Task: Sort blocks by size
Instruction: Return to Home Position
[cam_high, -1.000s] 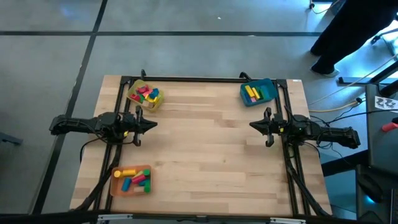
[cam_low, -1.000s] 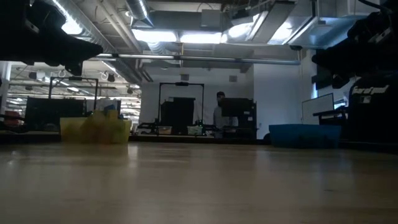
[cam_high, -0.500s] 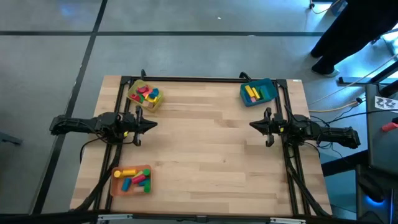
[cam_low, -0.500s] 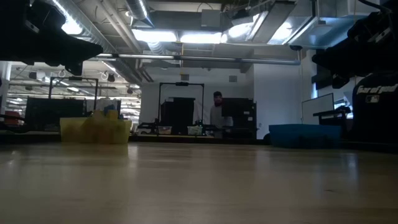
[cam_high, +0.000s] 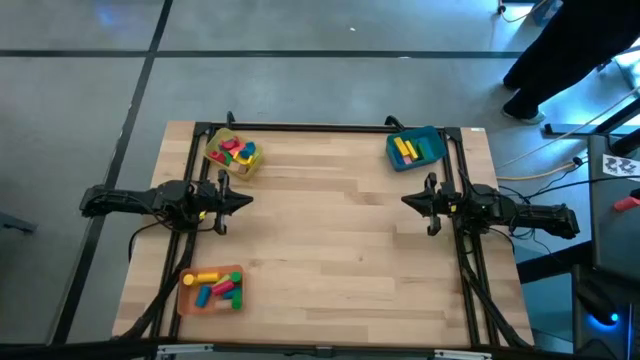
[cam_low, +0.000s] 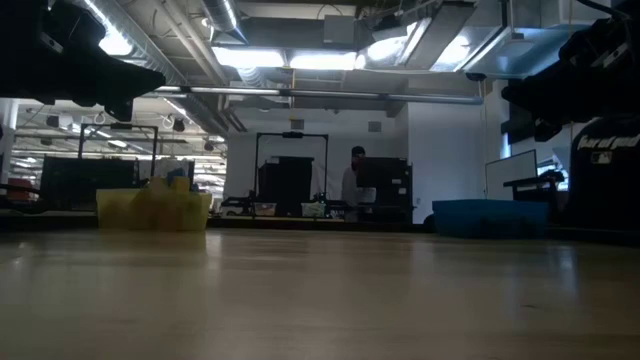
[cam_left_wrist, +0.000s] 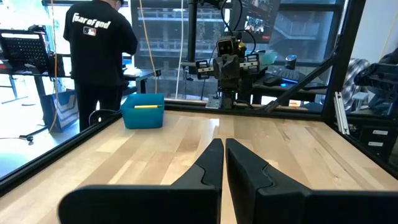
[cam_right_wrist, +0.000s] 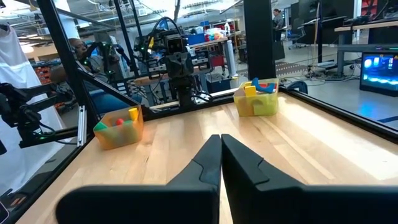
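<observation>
Coloured blocks (cam_high: 232, 152) are sitting in trays (cam_high: 436, 141) at ten, two and seven o'clock while the left gripper (cam_high: 243, 201) at nine and right gripper (cam_high: 408, 201) at three are staying closed, empty, unmoved, so sorting looks finished.

Blocks (cam_high: 232, 151) — shapes too small.

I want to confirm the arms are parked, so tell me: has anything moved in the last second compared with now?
Nothing on the table moved. Only a person far behind it and a nearer one in black shifted slightly in the low view. The left gripper and right gripper stay at their own sides of the table, jaws shut and empty, and the blocks lie as before.
</observation>
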